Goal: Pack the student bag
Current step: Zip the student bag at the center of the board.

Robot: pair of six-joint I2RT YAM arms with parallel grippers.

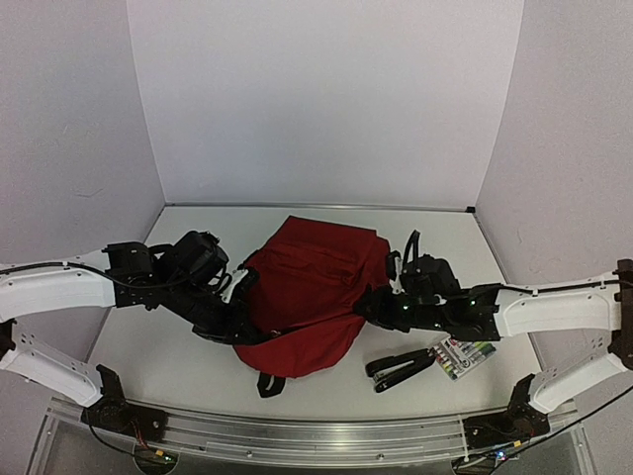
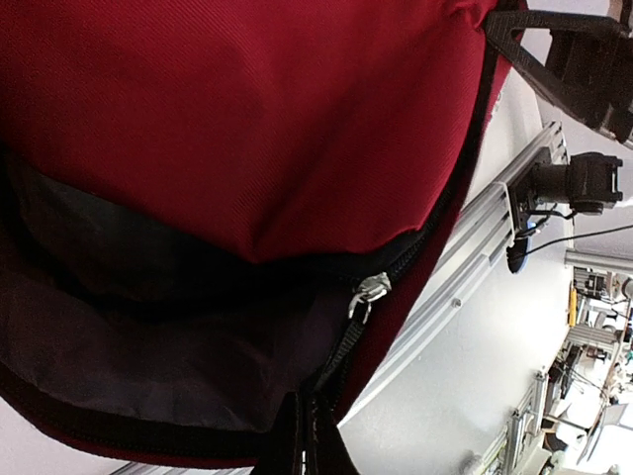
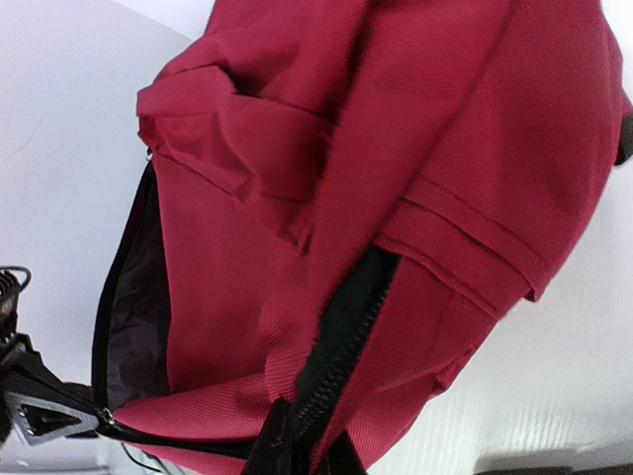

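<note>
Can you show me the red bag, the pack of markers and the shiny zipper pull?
bag [image 1: 316, 282]: top view, middle of its red fabric.
pack of markers [image 1: 463, 356]: top view, middle of the pack.
zipper pull [image 2: 370, 290]: left wrist view, on its metal slider.

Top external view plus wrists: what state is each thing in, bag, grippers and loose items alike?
student bag: lying on the table, main zipper open.
left gripper: shut on the bag's open edge.
right gripper: at the bag's zipper edge, grip unclear.
marker pack: flat on the table, not packed.
black stapler-like tool: beside the marker pack, not packed.
</note>
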